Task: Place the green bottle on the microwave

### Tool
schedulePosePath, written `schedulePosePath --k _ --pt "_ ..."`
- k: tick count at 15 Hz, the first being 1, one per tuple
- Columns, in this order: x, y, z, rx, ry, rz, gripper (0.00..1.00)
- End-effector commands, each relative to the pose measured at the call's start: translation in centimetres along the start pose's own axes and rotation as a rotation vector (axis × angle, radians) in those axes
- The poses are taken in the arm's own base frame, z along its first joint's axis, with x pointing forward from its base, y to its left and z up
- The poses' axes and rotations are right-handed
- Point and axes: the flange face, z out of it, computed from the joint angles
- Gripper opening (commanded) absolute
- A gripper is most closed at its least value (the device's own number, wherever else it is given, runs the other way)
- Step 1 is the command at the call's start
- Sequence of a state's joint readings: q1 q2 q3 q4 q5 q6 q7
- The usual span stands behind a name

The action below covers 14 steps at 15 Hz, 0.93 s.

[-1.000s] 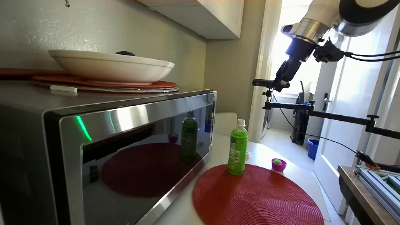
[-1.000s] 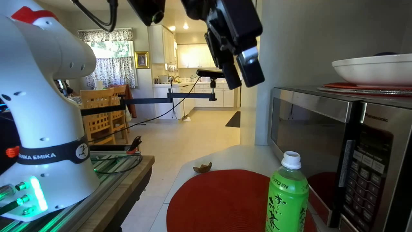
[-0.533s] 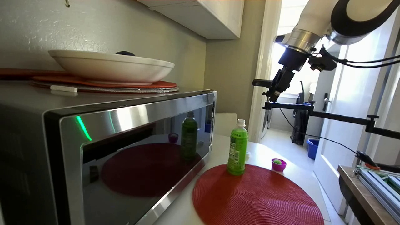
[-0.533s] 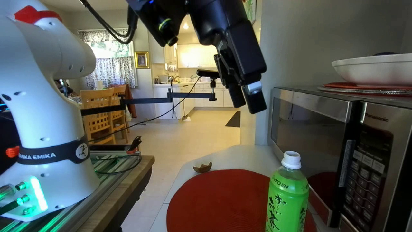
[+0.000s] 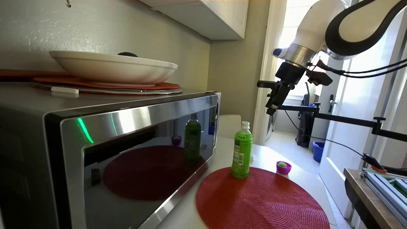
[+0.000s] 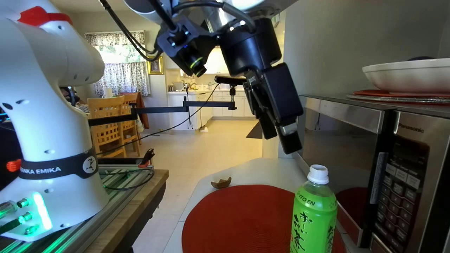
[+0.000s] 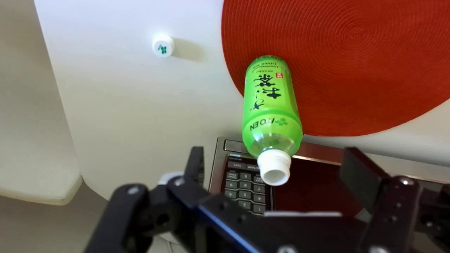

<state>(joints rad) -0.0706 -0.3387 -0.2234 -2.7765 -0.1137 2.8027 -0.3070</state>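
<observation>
Treat the microwave [image 5: 133, 136] as the goal, spread over seven to nine o'clock in an exterior view. Avoid scuffing the red placemat [image 5: 262, 198], at five o'clock there. Plan a release apart from the stacked mats [image 5: 171, 85] and the white bowl [image 5: 114, 71] on them, toward ten o'clock. Likely step in hand: the approach. Lower the gripper [image 6: 280, 140], jaws wide apart and holding nothing, after squaring up its tilt. Steer toward the green bottle [image 6: 313, 218], upright on the placemat near its edge, untouched and at five o'clock from the gripper in an exterior view. Centre the jaws on it before closing, then lift straight and high. Never tip: uncapped, fill hard to tell. Pass wide of the loose white cap [image 7: 163, 46], at eleven o'clock in the wrist view.
</observation>
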Motion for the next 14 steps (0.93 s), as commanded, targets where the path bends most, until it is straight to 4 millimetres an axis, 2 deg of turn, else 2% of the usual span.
schedulePosePath --k 1,4,10,14 --pt "0.0 0.0 -0.1 -0.001 0.002 0.002 1.00" --pt "0.2 0.2 0.8 -0.017 0.028 0.020 1.00" --pt "0.2 -1.0 4.7 -0.031 0.067 0.067 1.00" --pt "0.3 -1.6 6.1 -0.039 0.107 0.074 1.00"
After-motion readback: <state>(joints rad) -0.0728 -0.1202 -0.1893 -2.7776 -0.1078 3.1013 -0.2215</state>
